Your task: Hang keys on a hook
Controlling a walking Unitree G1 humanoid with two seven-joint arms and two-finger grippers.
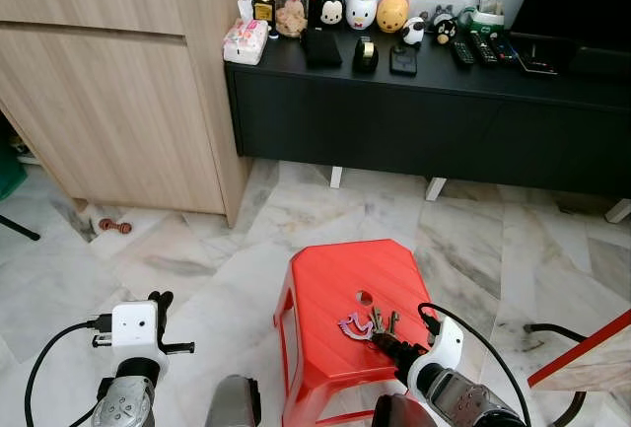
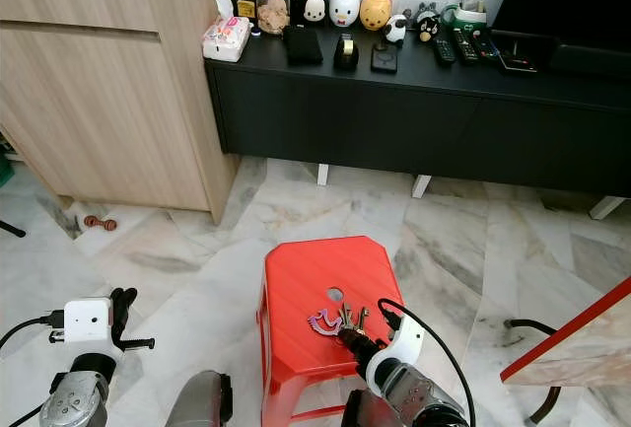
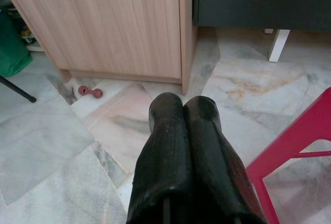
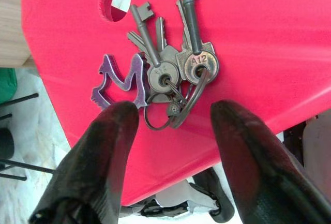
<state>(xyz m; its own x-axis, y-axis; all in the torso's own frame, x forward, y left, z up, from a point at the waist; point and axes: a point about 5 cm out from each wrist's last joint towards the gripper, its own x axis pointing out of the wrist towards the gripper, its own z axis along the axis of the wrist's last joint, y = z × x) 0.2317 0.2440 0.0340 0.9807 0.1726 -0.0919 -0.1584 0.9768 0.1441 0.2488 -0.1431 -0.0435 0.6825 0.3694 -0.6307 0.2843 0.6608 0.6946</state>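
A bunch of keys (image 1: 371, 325) with a purple M-shaped fob (image 4: 120, 79) lies flat on the red plastic stool (image 1: 335, 289), near its round hole. My right gripper (image 4: 173, 123) is open just above the key ring, one finger on each side of it, not closed on anything. In the left eye view the right gripper (image 1: 392, 346) sits at the stool's near edge beside the keys. My left gripper (image 3: 183, 113) is shut with nothing in it, held low over the marble floor to the left of the stool. I cannot make out a hook.
A black low cabinet (image 1: 414, 111) runs along the back wall with jars, toys and remotes on top. A wooden cupboard (image 1: 118, 82) stands at the left. A small red dumbbell toy (image 1: 114, 225) lies on the floor. A red-legged frame (image 1: 582, 348) is at the right.
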